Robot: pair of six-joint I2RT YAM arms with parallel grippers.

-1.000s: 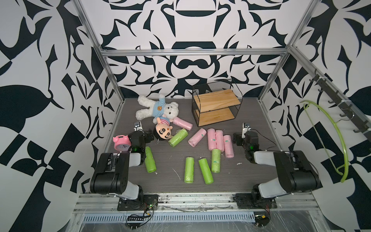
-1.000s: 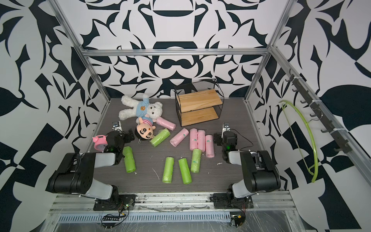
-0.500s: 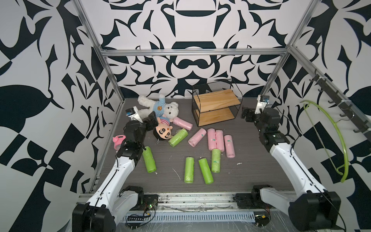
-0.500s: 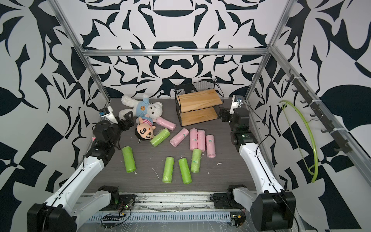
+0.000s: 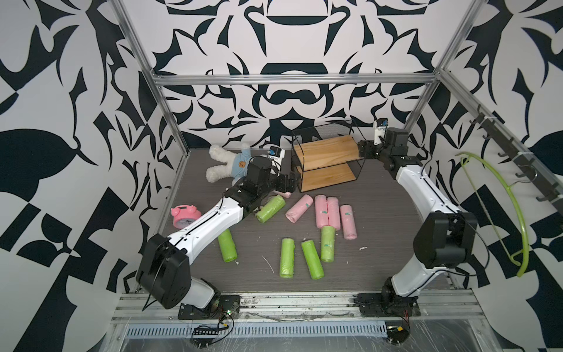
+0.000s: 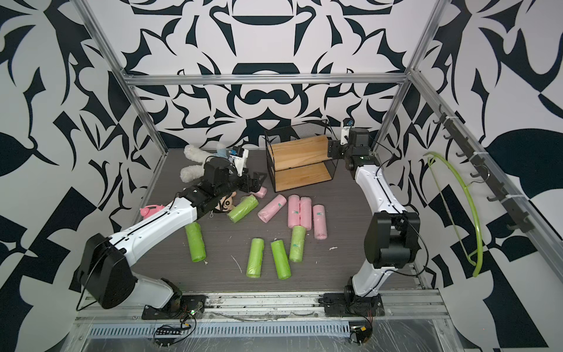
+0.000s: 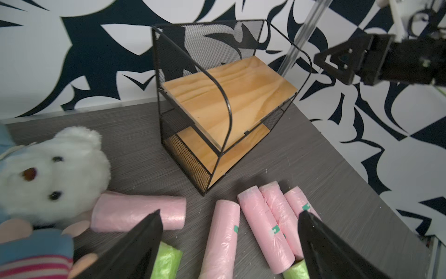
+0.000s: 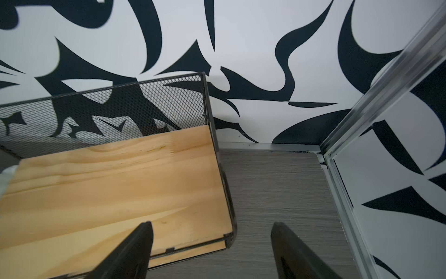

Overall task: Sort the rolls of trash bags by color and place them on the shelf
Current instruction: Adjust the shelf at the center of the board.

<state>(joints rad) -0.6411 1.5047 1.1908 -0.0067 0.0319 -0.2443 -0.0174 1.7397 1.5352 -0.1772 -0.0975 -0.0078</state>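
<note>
I am only beginning the work: no roll is lying on the shelf (image 5: 326, 151) yet, and both its wooden boards are standing bare. All ten rolls are lying on the bench (image 5: 380, 243) in front of it. The pink rolls (image 5: 333, 211) are lying close to the shelf, one of them half hidden under my left pincer (image 7: 230, 212), and the green rolls (image 5: 287, 257) are lying mostly nearer to my bases. My left pincer is hovering released above the pink ones, grasping nothing. My right pincer (image 8: 211, 224) is hanging over the right end of the upper board, jaws apart and empty too. I am judging that the whole sorting is waiting to be done.
</note>
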